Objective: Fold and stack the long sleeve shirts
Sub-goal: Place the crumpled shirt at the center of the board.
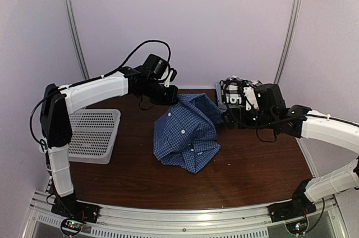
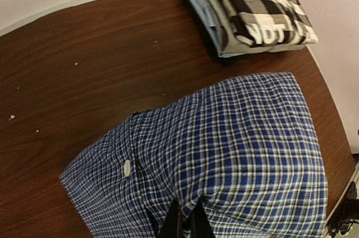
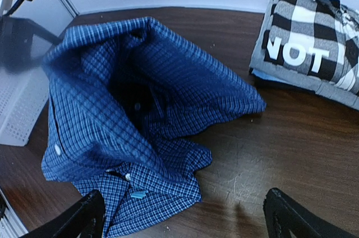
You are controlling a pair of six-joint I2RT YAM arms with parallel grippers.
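With the left tool (image 2: 184, 222) pinched shut on the blue shirt (image 1: 188, 134), the wide-open, empty right tool (image 3: 188, 215) should take the opposite edge so the cloth spreads flat.

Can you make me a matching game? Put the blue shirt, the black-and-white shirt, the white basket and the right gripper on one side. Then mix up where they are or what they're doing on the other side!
Things:
1. blue checked shirt
2. black-and-white shirt
3. white mesh basket
4. right gripper

Places and states:
A. open, holding nothing
B. folded flat at the far right of the table
C. one edge pinched and held up by the left gripper
D. on the table's left side

Pairs: 1-C, 2-B, 3-D, 4-A
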